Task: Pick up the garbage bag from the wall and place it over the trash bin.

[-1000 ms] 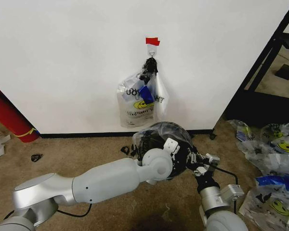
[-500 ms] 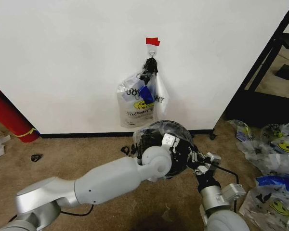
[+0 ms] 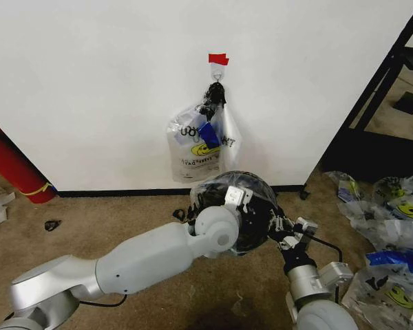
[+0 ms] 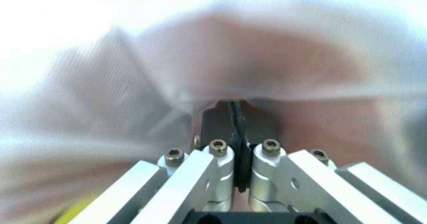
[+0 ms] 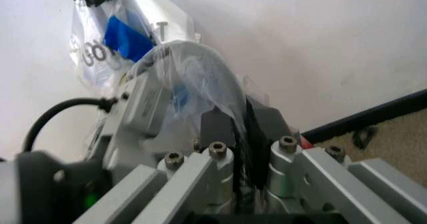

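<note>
Left end effector [image 3: 244, 206] edged left and toward wall [image 3: 110, 89], apparently dragging garbage bag [image 3: 227, 184] along.

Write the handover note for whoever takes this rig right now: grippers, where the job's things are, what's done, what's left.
Left gripper: shut on the garbage bag, over the middle of the bin's opening.
Right gripper: shut on the bag, at the bin's right rim.
Trash bin: on the carpet by the wall, under the bunch of bags on the hook.
Done: bag taken and draped over the bin's top.
Left: settle it around the rim, release.
</note>
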`<state>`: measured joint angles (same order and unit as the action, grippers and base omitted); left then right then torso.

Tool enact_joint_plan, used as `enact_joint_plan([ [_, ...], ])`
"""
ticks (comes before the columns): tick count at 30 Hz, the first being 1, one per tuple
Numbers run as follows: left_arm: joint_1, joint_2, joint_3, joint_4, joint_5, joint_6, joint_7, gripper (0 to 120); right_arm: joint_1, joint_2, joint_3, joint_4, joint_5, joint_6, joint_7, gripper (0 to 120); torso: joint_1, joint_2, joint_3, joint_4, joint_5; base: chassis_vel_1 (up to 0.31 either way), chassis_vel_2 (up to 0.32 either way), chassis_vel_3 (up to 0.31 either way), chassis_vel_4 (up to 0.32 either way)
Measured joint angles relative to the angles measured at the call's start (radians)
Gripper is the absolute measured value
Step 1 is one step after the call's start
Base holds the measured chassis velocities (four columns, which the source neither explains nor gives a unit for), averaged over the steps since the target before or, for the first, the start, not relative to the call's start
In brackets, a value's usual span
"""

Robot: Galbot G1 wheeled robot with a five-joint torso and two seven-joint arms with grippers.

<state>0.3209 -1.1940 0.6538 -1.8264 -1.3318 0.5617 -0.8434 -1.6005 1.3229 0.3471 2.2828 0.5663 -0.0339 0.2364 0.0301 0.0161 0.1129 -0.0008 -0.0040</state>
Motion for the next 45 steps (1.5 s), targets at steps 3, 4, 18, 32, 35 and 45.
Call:
enact_joint_plan([
  [3, 0.011, -0.025, 0.007, 0.039, 0.038, -0.04, 0.016, 0, -0.001, 0.001, -0.003, 0.005, 0.007, -0.003, 0.001, 1, 0.0, 0.0, 0.0, -0.0003, 0.0, 0.0, 0.0, 0.0, 0.0],
  [4, 0.016, -0.035, 0.016, 0.062, 0.055, -0.048, 0.023, 0, -0.002, 0.0, -0.003, 0.011, 0.014, -0.006, 0.002, 1, 0.0, 0.0, 0.0, -0.0003, 0.0, 0.0, 0.0, 0.0, 0.0],
  [18, 0.04, -0.023, 0.025, 0.082, 0.079, -0.05, 0.038, 0, 0.009, -0.005, 0.001, 0.023, 0.056, -0.019, 0.014, 1, 0.0, 0.0, 0.0, -0.0001, 0.0, 0.0, 0.0, 0.0, 0.0],
  [32, 0.078, -0.041, 0.051, 0.053, 0.04, -0.017, 0.052, 0, -0.004, -0.071, -0.016, 0.039, 0.032, -0.026, 0.009, 1, 0.0, 0.0, 0.0, -0.0003, 0.0, 0.0, 0.0, 0.0, 0.0],
  [35, 0.08, -0.043, 0.046, 0.055, 0.037, -0.017, 0.052, 0, -0.001, -0.069, -0.013, 0.039, 0.035, -0.027, 0.01, 1, 0.0, 0.0, 0.0, -0.0003, 0.0, 0.0, 0.0, 0.0, 0.0],
  [45, 0.082, 0.017, -0.015, -0.045, 0.004, -0.034, 0.039, 0, 0.013, -0.048, -0.018, 0.008, 0.029, -0.021, 0.01, 1, 0.0, 0.0, 0.0, 0.0, 0.0, 0.0, 0.0, 0.0, 0.0],
])
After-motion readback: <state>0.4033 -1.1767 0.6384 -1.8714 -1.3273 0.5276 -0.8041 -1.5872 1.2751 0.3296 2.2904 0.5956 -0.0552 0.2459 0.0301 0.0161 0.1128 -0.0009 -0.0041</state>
